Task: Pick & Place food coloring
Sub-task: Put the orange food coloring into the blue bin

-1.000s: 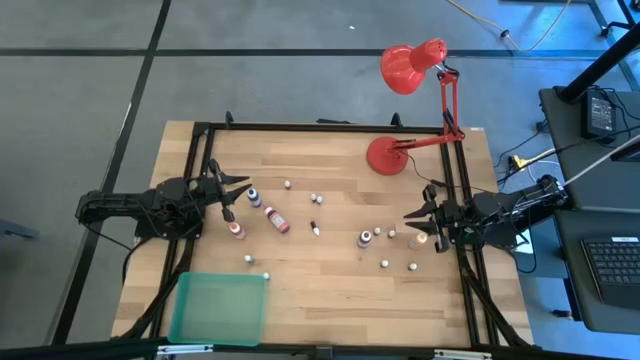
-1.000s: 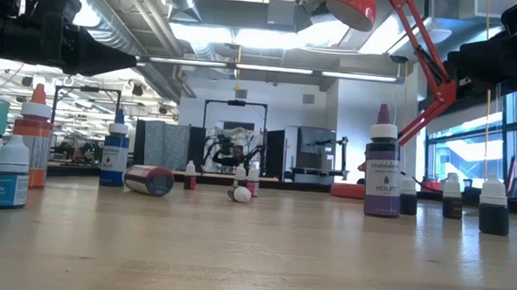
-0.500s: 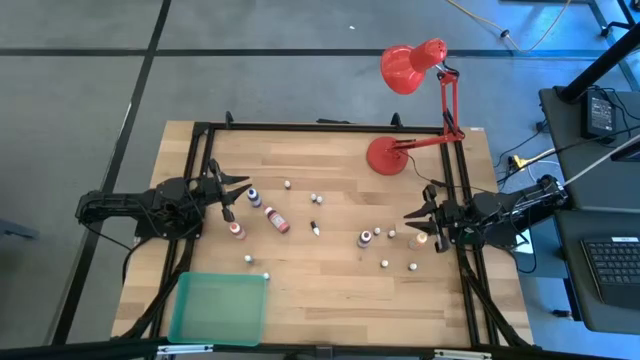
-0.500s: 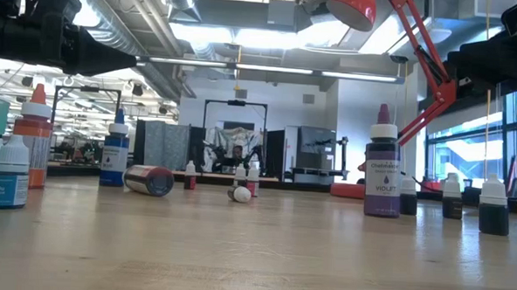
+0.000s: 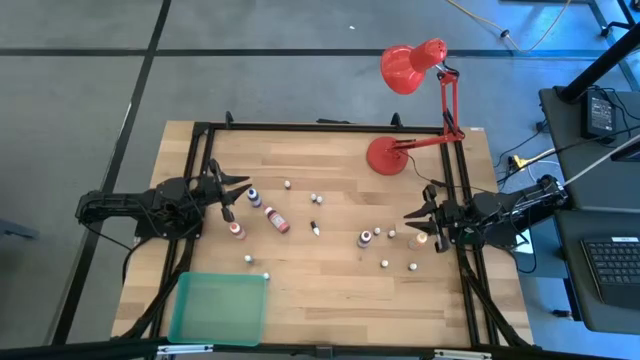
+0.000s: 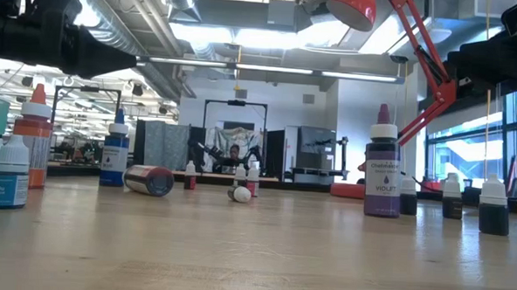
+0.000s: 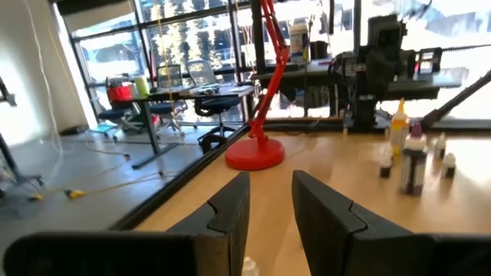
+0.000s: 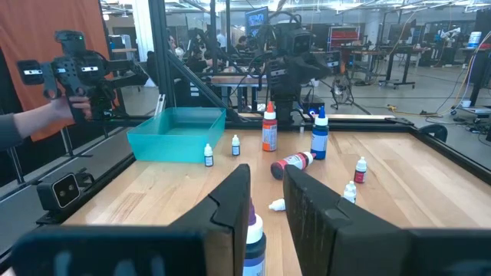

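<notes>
The food coloring bottles stand scattered on the wooden table: a blue one, an orange one and a red one lying on its side near my left gripper. A violet one and a yellow-orange one stand near my right gripper. Tiny whitish ones dot the middle. Both grippers hover level above the table's left and right edges, pointing inward. In the wrist views my left gripper and my right gripper show fingers close together with nothing between them.
A translucent green tray sits at the near left corner. A red desk lamp stands at the far right, its head beyond the table. A black frame rims the table. A person's hand shows past the near side.
</notes>
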Robot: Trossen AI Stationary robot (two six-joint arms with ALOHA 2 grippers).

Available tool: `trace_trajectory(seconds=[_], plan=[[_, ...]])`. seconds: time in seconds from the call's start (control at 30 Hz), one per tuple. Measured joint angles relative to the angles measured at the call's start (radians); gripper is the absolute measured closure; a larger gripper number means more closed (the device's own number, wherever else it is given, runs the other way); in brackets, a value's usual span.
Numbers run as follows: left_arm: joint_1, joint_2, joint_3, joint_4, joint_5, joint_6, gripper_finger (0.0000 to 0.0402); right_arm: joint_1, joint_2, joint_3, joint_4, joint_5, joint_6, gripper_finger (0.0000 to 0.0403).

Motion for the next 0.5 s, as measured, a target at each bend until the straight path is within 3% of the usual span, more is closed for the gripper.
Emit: trace_trajectory(seconds=[0.23, 0.5], plan=[[0.000, 0.000, 0.000, 0.005, 0.000, -0.171, 0.0306, 0.000, 0.000, 0.000, 0.000, 0.000, 0.000, 0.0319], [0.000, 0.000, 0.000, 0.009, -0.002, -0.195, 0.0306, 0.000, 0.000, 0.000, 0.000, 0.000, 0.000, 0.0319]])
